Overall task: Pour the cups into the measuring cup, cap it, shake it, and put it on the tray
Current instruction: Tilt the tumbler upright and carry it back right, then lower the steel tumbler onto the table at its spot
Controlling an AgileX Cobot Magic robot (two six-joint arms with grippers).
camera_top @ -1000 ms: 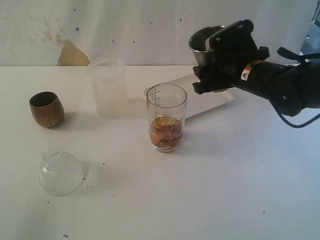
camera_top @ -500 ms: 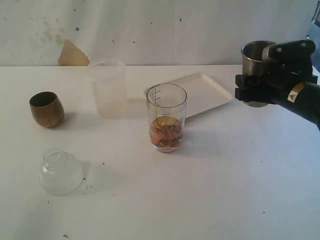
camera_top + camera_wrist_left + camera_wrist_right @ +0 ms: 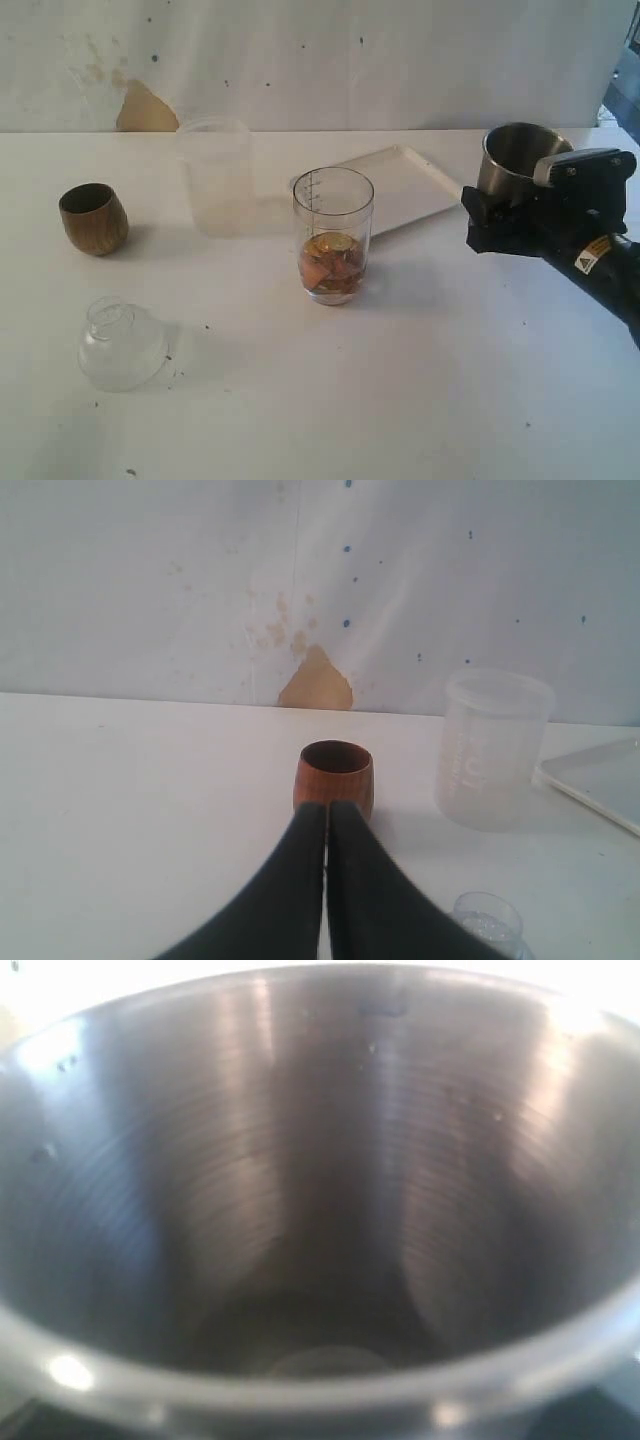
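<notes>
Your right gripper (image 3: 503, 214) holds the steel tumbler (image 3: 516, 158) upright. The tray (image 3: 412, 186) lies just beside it, and the measuring cup (image 3: 333, 236) stands farther off. Your left gripper (image 3: 326, 814) is closed tight and empty, with the wooden cup (image 3: 335, 774) ahead of its tips.

I'm working at what reads as a robot test bench in a lab or workshop, not a home. The bare white tabletop (image 3: 450, 400), flecked with small dark specks, runs back to a plain whitish wall (image 3: 350, 60) along its far edge. That wall is spotted too and carries a tan patch (image 3: 146, 108) toward the far left (stain or missing paint, I cannot tell). A graduated measuring cup (image 3: 333, 235) stands mid-table, and a black robot arm (image 3: 610, 272) reaches in over the right edge.
</notes>
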